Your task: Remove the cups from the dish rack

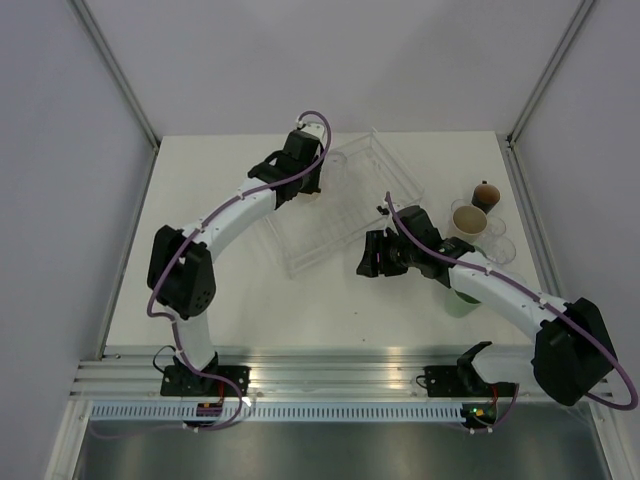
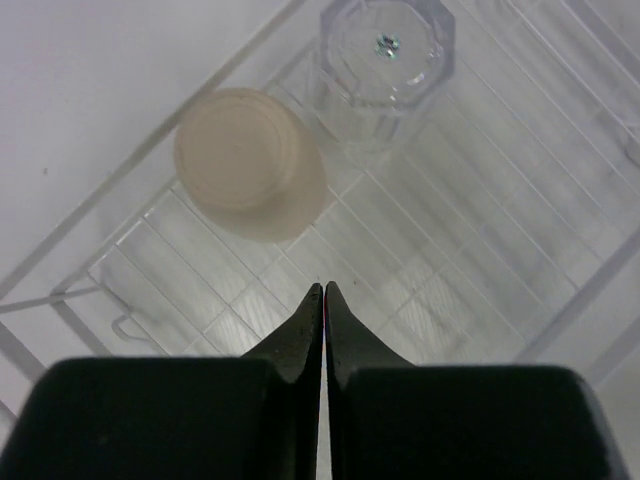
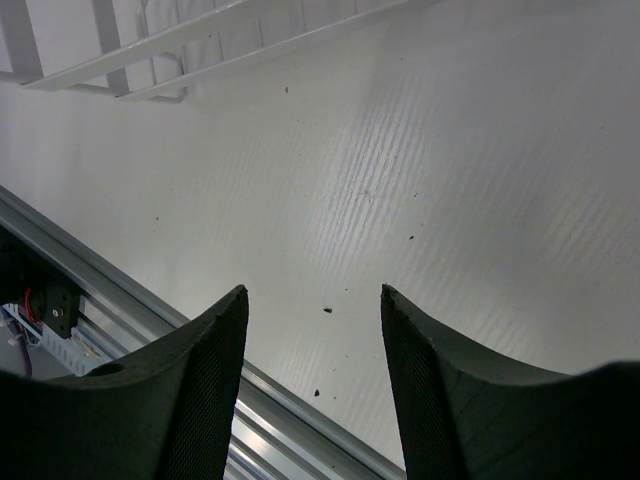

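Note:
The white wire dish rack (image 1: 330, 225) lies tilted in the middle of the table. In the left wrist view a beige cup (image 2: 250, 160) and a clear cup (image 2: 385, 70) stand upside down on the rack's grid (image 2: 480, 230). My left gripper (image 2: 324, 288) is shut and empty, hovering over the rack's far left corner (image 1: 305, 180), just short of the beige cup. My right gripper (image 3: 314, 295) is open and empty over bare table beside the rack's near right edge (image 1: 372, 255). A beige cup (image 1: 468, 220) and a mint green cup (image 1: 460, 303) stand on the table at the right.
A small dark brown cup (image 1: 486, 193) and clear glassware (image 1: 499, 247) stand by the beige cup at the right. The right forearm passes over the mint green cup. The rack's rail (image 3: 150, 60) shows at the top left of the right wrist view; the table's metal front rail (image 3: 120, 300) is below.

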Controlling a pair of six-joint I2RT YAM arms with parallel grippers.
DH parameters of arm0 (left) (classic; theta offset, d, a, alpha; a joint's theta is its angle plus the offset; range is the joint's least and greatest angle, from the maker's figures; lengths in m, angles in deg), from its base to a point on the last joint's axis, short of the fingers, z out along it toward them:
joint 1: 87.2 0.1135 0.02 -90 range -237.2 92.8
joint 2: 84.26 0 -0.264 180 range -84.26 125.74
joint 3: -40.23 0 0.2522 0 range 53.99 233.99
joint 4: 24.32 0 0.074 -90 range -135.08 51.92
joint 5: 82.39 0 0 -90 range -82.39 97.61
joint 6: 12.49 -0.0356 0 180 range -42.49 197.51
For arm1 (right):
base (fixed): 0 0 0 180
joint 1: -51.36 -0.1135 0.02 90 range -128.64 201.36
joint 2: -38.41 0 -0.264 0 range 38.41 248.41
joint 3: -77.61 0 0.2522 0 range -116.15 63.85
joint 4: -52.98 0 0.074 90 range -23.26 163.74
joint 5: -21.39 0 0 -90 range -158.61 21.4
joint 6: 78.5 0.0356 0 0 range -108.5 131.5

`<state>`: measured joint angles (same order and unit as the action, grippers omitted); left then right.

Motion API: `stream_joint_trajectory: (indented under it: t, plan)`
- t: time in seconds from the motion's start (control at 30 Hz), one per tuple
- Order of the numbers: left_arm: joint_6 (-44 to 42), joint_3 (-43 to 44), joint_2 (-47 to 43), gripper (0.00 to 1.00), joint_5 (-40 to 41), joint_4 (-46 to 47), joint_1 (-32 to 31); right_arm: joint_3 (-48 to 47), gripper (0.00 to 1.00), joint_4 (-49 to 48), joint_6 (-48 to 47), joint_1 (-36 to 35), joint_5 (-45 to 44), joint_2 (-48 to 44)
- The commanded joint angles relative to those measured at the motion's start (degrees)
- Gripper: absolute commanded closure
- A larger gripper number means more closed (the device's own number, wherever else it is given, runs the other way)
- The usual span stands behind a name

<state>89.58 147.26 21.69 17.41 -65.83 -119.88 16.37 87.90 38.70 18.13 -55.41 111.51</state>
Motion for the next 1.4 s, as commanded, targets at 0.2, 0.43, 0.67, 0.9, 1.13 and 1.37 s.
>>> stream_joint_trajectory:
  t: [0.2,0.43,0.67,0.9,1.13,1.37]
  plan:
    - [0.8,4.8,10.8,0.98,14.2,9.6,0.8,0.0,0.39,-1.4,-0.8,-0.1,0.1,-0.3]
    - [-1.5,0.4,11.1,0.98,17.3,15.4,0.8,-0.3,0.39,-2.4,-0.6,-0.2,0.3,0.6]
    - [-2.6,-2.4,10.0,0.98,17.3,19.9,0.9,-2.1,0.39,-2.7,-1.9,-0.2,1.5,5.4]
    - [-2.6,-3.1,8.6,0.98,16.5,19.7,0.9,-2.4,0.39,-2.3,-1.4,-0.1,1.1,3.3]
    - [-2.2,-5.5,6.0,0.98,16.3,19.0,0.8,-0.9,0.39,-2.1,-0.6,-0.1,1.1,0.2]
    - [-2.4,-5.6,4.7,0.98,16.1,18.4,0.8,-1.5,0.39,-1.3,-0.6,-0.1,1.0,-1.4]
